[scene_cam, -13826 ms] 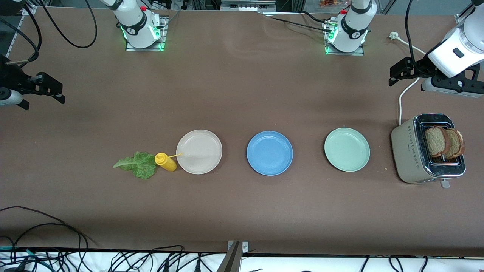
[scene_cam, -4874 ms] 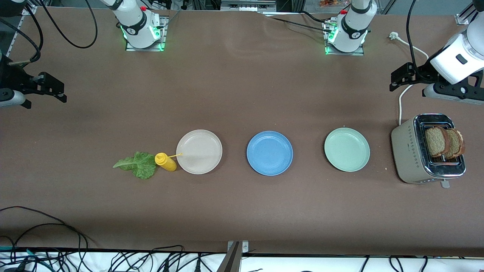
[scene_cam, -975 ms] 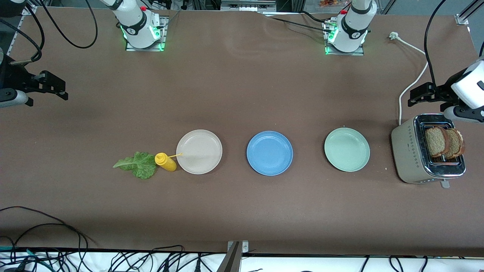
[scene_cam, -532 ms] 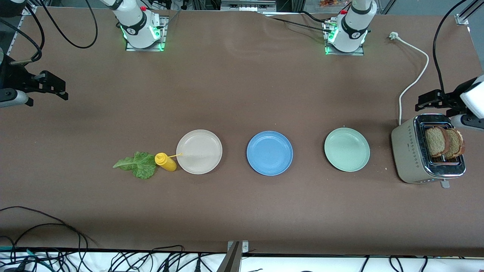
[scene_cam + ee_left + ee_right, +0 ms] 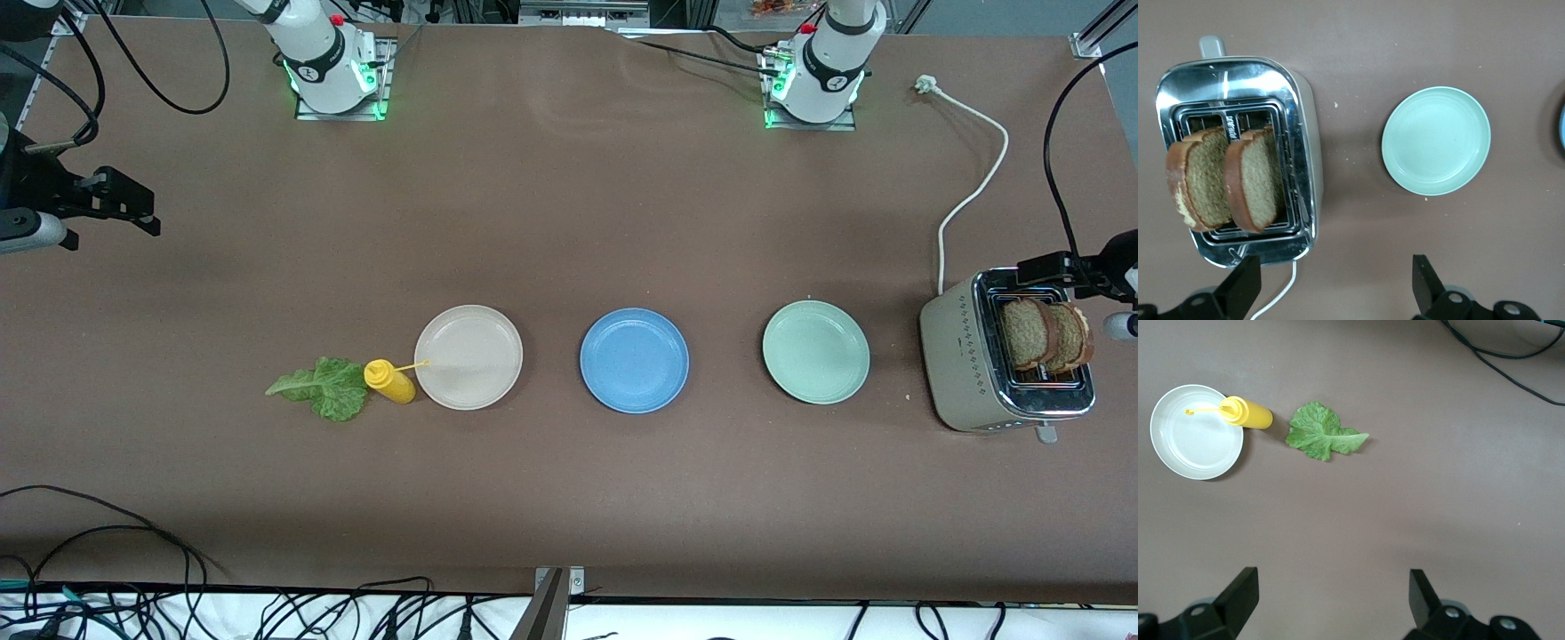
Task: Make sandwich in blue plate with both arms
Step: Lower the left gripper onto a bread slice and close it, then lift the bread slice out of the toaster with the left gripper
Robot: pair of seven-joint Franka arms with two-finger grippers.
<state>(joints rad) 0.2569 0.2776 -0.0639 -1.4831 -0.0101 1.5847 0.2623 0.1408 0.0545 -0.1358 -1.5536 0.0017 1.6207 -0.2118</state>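
Jaws of both grippers gape; left gripper (image 5: pixel 1331 287) over toaster (image 5: pixel 969 364), right gripper (image 5: pixel 1331 603) waits.

Legible text, labels, brands, numbers: I find none I can read. The toaster (image 5: pixel 969 360) carries a small dark mark and a column of dots on its side, too small for me to make out. The round dark badges on the arm bases (image 5: pixel 308 69) are likewise illegible to me.
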